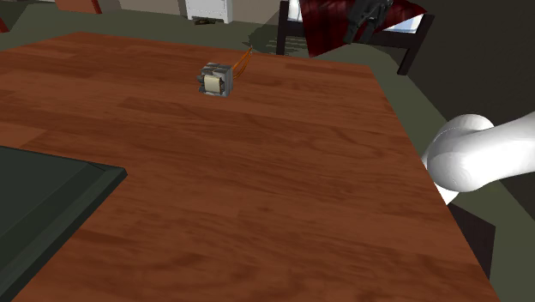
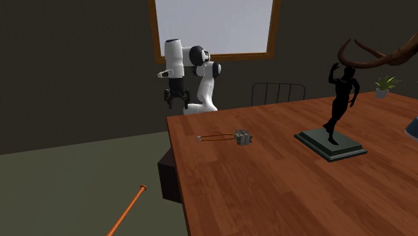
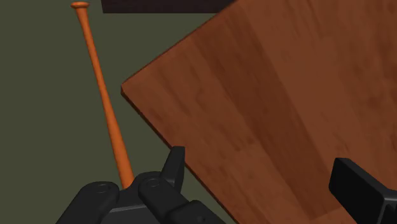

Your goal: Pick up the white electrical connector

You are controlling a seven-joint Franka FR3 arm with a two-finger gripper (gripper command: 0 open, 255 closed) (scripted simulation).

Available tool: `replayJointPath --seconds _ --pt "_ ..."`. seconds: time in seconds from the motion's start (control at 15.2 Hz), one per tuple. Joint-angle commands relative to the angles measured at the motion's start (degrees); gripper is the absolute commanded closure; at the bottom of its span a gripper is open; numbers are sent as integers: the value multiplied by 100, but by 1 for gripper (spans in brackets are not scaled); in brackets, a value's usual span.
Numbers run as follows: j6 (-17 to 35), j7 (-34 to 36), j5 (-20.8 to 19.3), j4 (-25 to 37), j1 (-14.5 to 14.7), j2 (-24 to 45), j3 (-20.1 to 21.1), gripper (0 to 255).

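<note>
Both claw (image 3: 261, 164) fingers (image 3: 175, 167) stand wide apart — seemingly holding nothing.

A small grey-and-cream connector (image 1: 215, 81) is sitting far across a reddish wooden table (image 1: 283, 197), thin orange wires (image 1: 243, 58) trailing from it toward the far edge. A white arm link (image 1: 480, 154) is jutting in at the right, and a dark slab (image 1: 43, 202) is lying at lower left.

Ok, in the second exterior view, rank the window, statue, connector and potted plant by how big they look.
1. window
2. statue
3. potted plant and connector: about alike, and the plant stands farther off, so I won't rank them.
</note>
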Motion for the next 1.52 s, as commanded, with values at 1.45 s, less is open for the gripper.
replayJointPath --seconds 1.45 --pt "-262 7847 110 3244 -1447 3496 4320 0"
